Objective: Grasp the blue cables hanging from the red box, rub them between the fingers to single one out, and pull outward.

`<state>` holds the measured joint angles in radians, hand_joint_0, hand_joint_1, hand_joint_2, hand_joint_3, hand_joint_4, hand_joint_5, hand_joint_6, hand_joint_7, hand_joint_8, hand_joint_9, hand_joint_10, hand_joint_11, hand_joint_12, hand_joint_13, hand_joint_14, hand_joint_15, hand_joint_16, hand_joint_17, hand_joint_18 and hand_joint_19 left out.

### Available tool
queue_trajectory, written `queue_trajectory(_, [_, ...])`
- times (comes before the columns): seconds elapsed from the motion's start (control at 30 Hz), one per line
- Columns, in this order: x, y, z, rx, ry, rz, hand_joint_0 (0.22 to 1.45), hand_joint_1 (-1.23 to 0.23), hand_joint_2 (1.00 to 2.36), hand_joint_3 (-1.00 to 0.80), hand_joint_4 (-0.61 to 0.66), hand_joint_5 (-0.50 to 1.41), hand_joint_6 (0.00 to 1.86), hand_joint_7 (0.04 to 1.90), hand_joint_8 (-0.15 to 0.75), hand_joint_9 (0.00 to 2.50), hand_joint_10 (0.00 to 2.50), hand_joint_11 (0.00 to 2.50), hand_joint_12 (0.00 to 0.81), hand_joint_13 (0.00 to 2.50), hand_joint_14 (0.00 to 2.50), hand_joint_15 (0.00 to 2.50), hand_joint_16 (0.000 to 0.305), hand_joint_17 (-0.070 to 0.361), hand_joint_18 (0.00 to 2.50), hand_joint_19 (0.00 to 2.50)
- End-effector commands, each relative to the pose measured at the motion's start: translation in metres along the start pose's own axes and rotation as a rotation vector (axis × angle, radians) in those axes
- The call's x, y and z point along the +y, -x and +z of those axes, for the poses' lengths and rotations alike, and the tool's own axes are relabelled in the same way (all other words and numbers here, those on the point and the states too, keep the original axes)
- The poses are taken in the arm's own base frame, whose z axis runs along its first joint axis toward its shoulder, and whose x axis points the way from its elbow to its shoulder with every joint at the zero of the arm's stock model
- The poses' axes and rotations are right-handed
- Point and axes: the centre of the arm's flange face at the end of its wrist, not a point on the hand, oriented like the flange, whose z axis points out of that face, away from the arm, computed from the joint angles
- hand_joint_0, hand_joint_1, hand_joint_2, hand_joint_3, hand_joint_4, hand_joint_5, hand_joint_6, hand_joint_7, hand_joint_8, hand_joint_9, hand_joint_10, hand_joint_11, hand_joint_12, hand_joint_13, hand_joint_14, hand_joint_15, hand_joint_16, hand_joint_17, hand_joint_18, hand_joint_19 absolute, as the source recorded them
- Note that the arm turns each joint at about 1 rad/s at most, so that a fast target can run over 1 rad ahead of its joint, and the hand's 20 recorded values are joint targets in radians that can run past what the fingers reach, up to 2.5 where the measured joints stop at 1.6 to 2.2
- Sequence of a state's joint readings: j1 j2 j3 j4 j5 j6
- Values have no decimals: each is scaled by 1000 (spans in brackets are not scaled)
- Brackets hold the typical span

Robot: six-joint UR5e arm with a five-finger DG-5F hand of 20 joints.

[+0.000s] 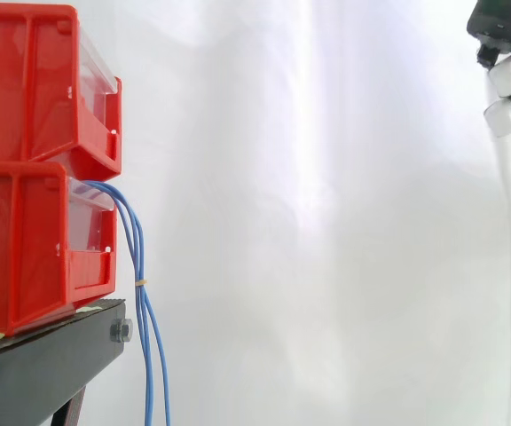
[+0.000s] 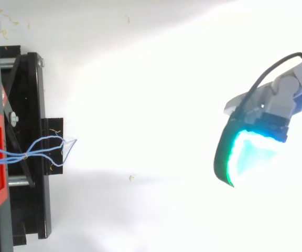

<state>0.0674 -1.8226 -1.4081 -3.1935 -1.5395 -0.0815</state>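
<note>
Far left: two red bins are sitting stacked on the black stand (image 1: 43,355), the upper red bin (image 1: 25,80) on the lower red bin (image 1: 25,248). The blue cables (image 1: 140,266) are hanging from the lower bin's front, long axis vertical, cinched by one yellow band (image 1: 141,282). I am counting two strands, possibly three where they overlap. One hand (image 1: 508,75) is hovering at upper right, well apart; open or closed, cannot tell. The cables are lying leftward and lower from it, so the reach is probably going left and down.
</note>
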Motion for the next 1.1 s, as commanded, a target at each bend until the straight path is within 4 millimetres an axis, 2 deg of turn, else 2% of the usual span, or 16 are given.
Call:
queue_trajectory(0.0, [-4,1,6,-19,8,-72,479,-490,1000,-500,338,-184,502,705,309,541,0,0,390,354,3,88,59,133,277,148])
queue_trajectory(0.13, [-21,3,20,-57,-8,-155,479,-489,1000,-500,343,-181,502,706,310,544,0,0,390,357,3,89,59,133,281,155])
queue_trajectory(0.4, [-74,2,52,-89,-75,-188,482,-489,1000,-500,350,-179,502,706,310,556,0,0,391,370,4,96,59,133,293,156])
queue_trajectory(0.53, [-81,1,66,-106,-31,-191,482,-490,1000,-500,349,-176,502,706,309,557,0,0,391,371,3,97,59,133,303,158])
queue_trajectory(0.57, [-85,1,77,-142,10,-195,482,-490,1000,-500,352,-176,502,707,309,557,0,0,391,371,4,97,59,133,303,155])
queue_trajectory(0.63, [-87,3,80,-156,18,-193,482,-490,1000,-500,350,-176,502,708,309,558,0,0,391,371,3,101,59,133,304,158])
queue_trajectory(0.7, [-101,5,95,-200,49,-184,482,-490,1000,-500,352,-176,502,708,309,559,0,0,392,372,3,97,59,133,305,158])
queue_trajectory(0.73, [-116,5,107,-219,69,-178,482,-491,1000,-500,351,-175,502,706,309,558,0,0,393,373,3,97,59,133,305,159])
queue_trajectory(1.03, [-151,1,139,-279,151,-167,484,-494,1000,-500,356,-172,502,718,308,558,0,0,393,377,3,102,59,132,307,159])
queue_trajectory(1.07, [-162,0,144,-289,145,-171,484,-494,1000,-500,355,-172,502,716,309,558,0,0,393,377,4,102,59,132,307,159])
